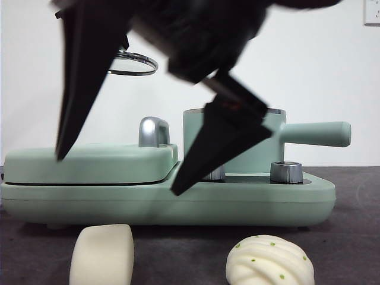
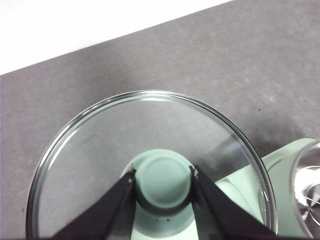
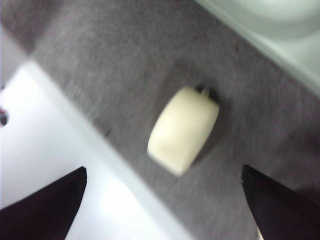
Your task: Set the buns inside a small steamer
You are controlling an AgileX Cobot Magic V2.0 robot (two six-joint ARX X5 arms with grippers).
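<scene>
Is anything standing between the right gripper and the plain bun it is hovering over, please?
Nothing visible does: the right gripper hangs open above the plain bun, with only bare tabletop around it.

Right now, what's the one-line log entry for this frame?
left gripper: shut on lid knob, lid raised | right gripper: open above plain bun | speckled bun: on table | steamer: uncovered

I'm looking at a lab-style test bench. A mint cooker [image 1: 89, 196] is sitting on a bare grey tabletop [image 1: 350, 237] against a blank white wall [image 1: 309, 59].
</scene>
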